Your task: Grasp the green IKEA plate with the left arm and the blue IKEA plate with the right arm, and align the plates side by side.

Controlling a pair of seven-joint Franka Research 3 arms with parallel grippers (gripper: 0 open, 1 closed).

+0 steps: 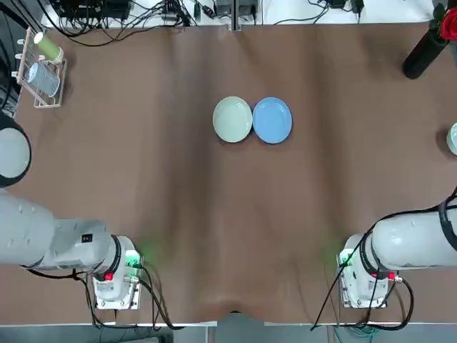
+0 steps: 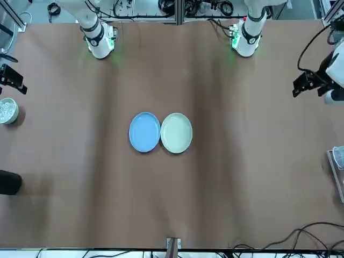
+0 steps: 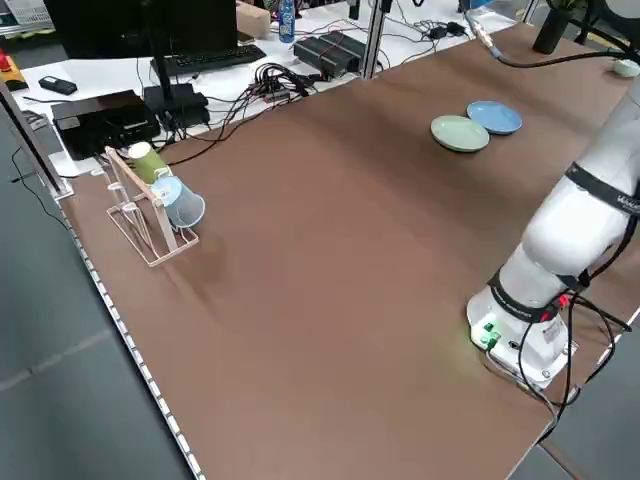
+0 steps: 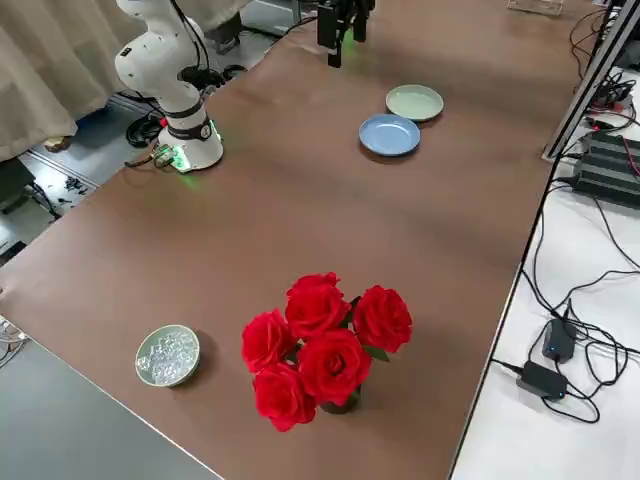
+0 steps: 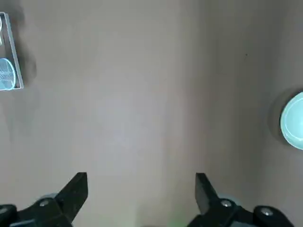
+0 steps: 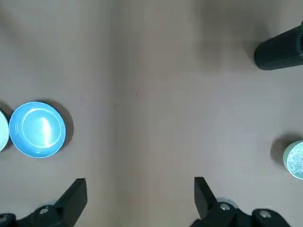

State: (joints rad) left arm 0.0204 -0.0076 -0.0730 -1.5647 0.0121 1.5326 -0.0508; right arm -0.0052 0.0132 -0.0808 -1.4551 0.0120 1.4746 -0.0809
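The pale green IKEA plate [image 1: 233, 118] and the sky-blue IKEA plate [image 1: 272, 119] lie flat at the middle of the brown table, rims touching, the green one on the left arm's side. The front view shows the same pair, blue plate [image 2: 144, 131] beside green plate [image 2: 176, 133]. My left gripper [image 5: 141, 178] hangs open and empty high above the table's left part, with the green plate [image 5: 293, 120] far off at the frame's edge. My right gripper [image 6: 139, 183] is likewise open and empty over the right part, well away from the blue plate [image 6: 37, 129].
A wooden rack with cups [image 1: 41, 68] stands at the far left corner. A black vase of red roses [image 4: 320, 345] and a small bowl of glass beads [image 4: 167, 354] sit along the right edge. Cables run along the table's far edge.
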